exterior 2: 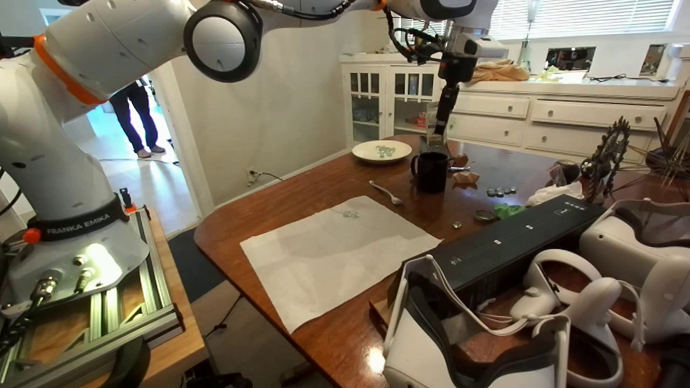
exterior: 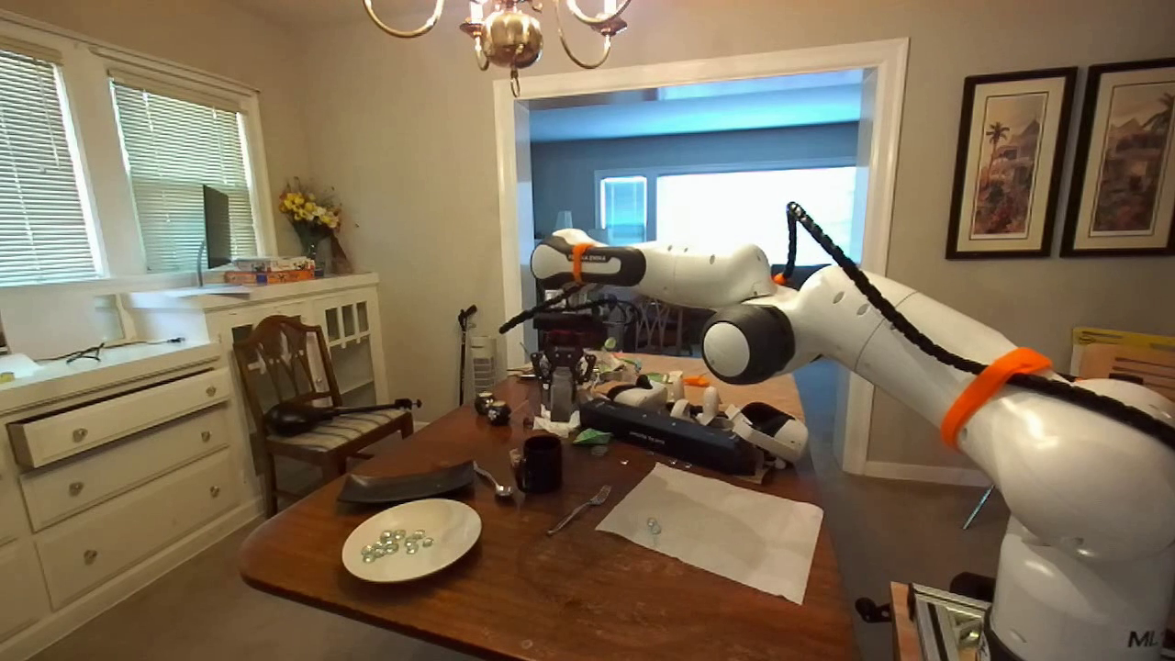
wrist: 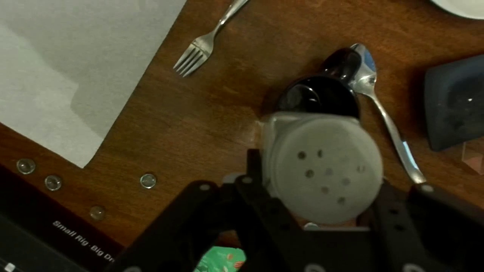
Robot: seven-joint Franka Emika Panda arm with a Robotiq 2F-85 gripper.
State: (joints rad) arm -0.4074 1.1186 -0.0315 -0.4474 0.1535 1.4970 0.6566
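Brass chandelier [exterior: 512,40], yellow flowers [exterior: 310,211], striped-seat wooden chair [exterior: 332,442]

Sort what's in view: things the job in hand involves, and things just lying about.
In hand:
gripper
shaker with a holed lid, held in the gripper

Probably just lying about:
black mug, near the shaker but not held
fork
spoon
white plate
white sheet
dark tray
long dark box
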